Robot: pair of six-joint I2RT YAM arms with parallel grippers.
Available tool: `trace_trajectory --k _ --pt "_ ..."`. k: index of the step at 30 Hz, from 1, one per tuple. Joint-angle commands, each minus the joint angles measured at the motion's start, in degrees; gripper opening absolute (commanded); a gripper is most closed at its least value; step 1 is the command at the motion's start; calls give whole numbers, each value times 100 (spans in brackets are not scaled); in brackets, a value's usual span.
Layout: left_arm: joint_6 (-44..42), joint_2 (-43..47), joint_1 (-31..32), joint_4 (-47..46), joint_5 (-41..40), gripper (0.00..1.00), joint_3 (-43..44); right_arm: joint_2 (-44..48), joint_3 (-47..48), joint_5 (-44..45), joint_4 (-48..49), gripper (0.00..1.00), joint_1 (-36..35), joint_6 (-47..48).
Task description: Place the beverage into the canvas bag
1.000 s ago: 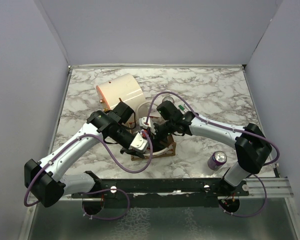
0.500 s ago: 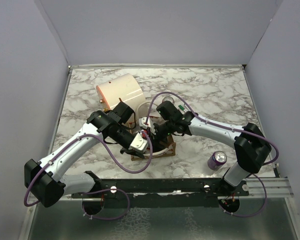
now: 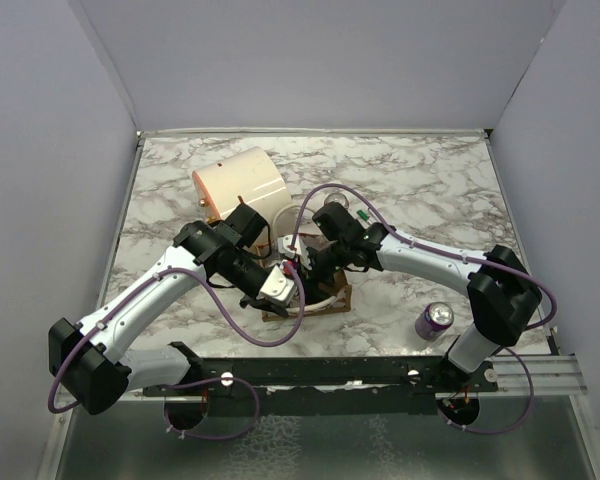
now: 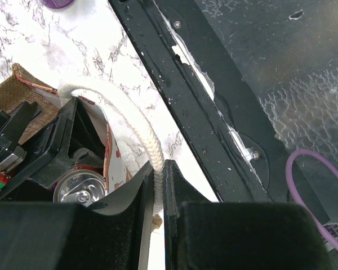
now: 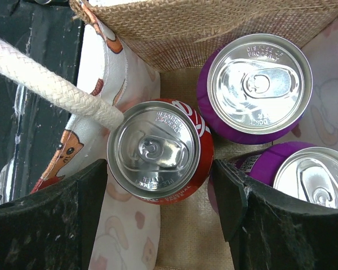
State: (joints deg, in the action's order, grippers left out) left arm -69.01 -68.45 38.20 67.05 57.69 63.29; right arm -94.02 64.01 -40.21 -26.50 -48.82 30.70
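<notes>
The canvas bag (image 3: 335,298) stands between both arms, tan inside (image 5: 214,22), white with print outside. My left gripper (image 3: 278,285) is shut on its white rope handle (image 4: 129,109), which runs between the pads at the left wrist view's bottom (image 4: 158,174). My right gripper (image 3: 315,268) hangs over the bag's mouth, open (image 5: 160,169). Its fingers flank a red can (image 5: 158,152) that stands upright inside the bag, with a little room on each side. The red can also shows in the left wrist view (image 4: 76,188). Two purple cans (image 5: 253,90) stand beside it in the bag.
Another purple can (image 3: 435,320) stands on the marble table (image 3: 430,190) at the near right, by the black rail (image 3: 330,370). A large cream cylinder (image 3: 240,185) lies at the back left, behind the left wrist. Grey walls enclose the table.
</notes>
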Motion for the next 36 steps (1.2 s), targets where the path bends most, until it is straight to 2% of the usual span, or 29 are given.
trace_trajectory --k 1,17,36 --pt "-156 112 -49 90 225 13 55 -32 112 -299 -41 75 -84 36" --pt "-248 128 -109 152 203 13 14 193 393 -437 -343 87 -75 23" --pt "-464 77 -172 318 322 13 119 650 727 -778 -611 83 325 -20"
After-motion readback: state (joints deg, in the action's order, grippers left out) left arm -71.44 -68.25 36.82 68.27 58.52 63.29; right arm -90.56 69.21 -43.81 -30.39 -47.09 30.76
